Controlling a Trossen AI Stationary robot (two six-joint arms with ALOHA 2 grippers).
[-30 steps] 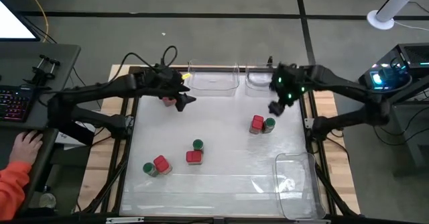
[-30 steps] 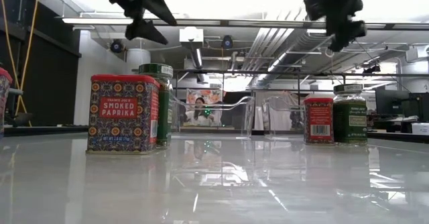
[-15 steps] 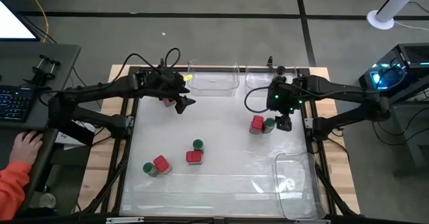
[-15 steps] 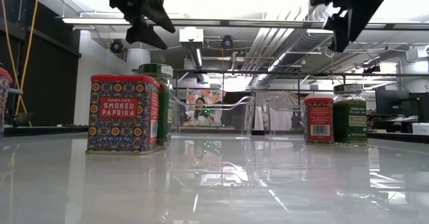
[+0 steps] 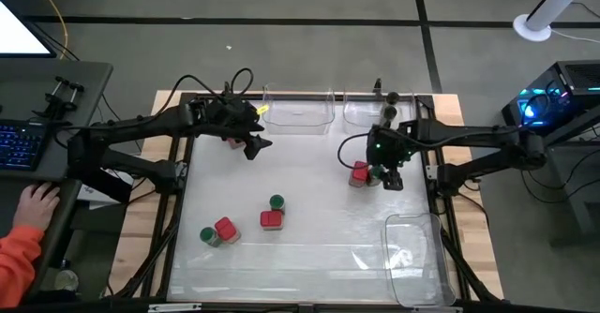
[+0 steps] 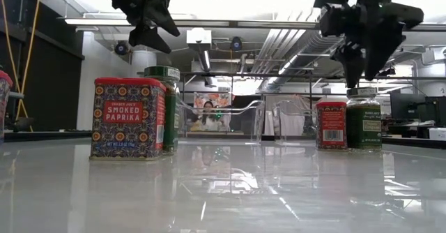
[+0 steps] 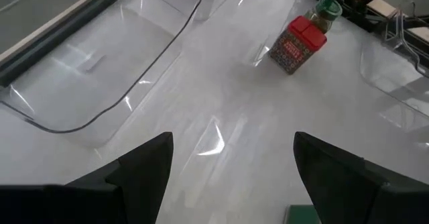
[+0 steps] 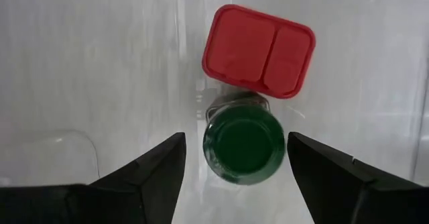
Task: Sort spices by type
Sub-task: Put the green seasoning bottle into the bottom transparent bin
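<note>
Six spice containers stand in three pairs on the white table, and another red tin stands at the far left, partly hidden under my left gripper. At the far right, a red-capped tin [image 5: 358,173] touches a green-capped jar [image 8: 242,142]. Mid-table are a green-capped jar [image 5: 277,202] and a red tin [image 5: 271,220]. At the near left are a red tin [image 5: 225,230] and a green-capped jar [image 5: 207,237]. My right gripper [image 8: 235,140] hangs open just above the far-right green-capped jar [image 6: 363,119], pointing down, one finger to each side of the cap, touching nothing. My left gripper [image 5: 251,145] hovers open, high over the far left.
Two clear bins [image 5: 298,112] [image 5: 361,112] stand along the far edge. A third [image 5: 412,257] is at the near right corner. Bare table lies between the jar pairs. A person's hand [image 5: 37,203] and an orange sleeve rest at a desk beyond the left edge.
My right gripper has come down and toward the table's near edge. Its wrist rolled as it moved. It now stands over the far-right green-capped jar, still open. No jar has moved.
</note>
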